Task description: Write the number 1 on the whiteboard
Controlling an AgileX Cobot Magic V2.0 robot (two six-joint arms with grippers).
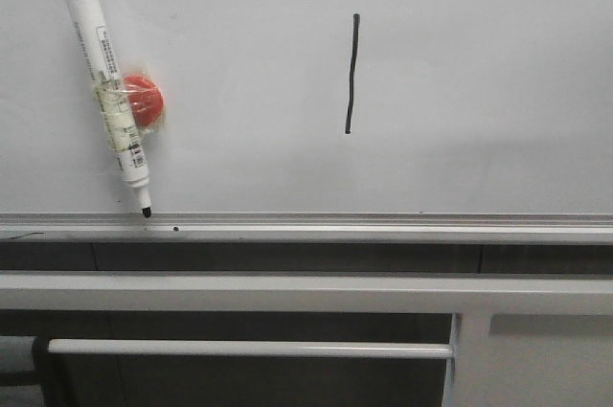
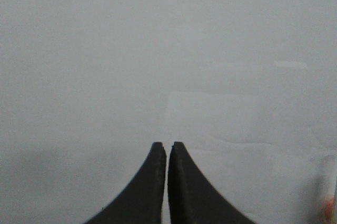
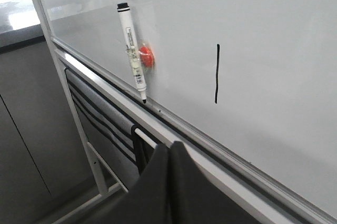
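whiteboard (image 1: 479, 91) runs off the top, left and right edges in front view; only the lower frame rail shows. Orange-red magnet (image 1: 146, 101) half covered by the marker pen (image 1: 107, 91), tape over both. Pen label print too small to read. Grey metal bars (image 1: 249, 349) below cut by the bottom and side edges. Left wrist view: only blurred pale surface, faint glare patches, plus an orange smear (image 2: 329, 205) clipped at the corner, can't identify. Left pincer (image 2: 167, 147) and right pincer (image 3: 169, 147): bases cut off by frame edge.
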